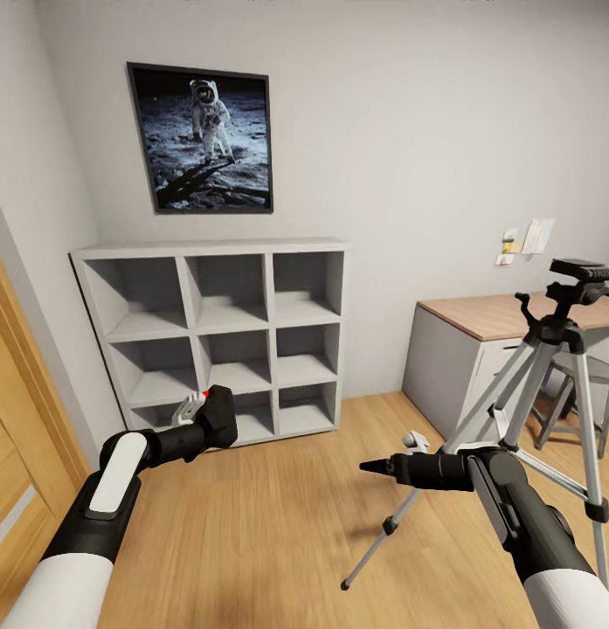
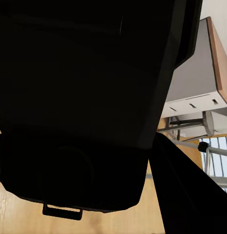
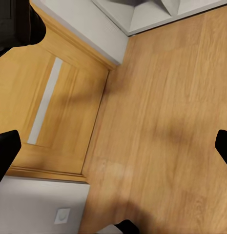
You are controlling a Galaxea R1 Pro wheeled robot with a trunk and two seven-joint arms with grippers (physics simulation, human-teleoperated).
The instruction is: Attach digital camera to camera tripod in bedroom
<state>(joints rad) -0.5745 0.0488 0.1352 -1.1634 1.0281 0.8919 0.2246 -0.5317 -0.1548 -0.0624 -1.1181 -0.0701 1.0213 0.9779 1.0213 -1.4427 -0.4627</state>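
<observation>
White arms, black wrist casings

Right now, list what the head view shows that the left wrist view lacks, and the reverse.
Head view alone: the astronaut moon picture, the grey cube shelving, the tripod's black pan head, the right pincer, and the red button on the digital camera carried at the left pincer.

Left wrist view alone: the camera's dark body pressed up close, and the desk's drawer fronts.

Shared: the camera, the wood-topped desk, the camera tripod, the stool and the plank floor.
</observation>
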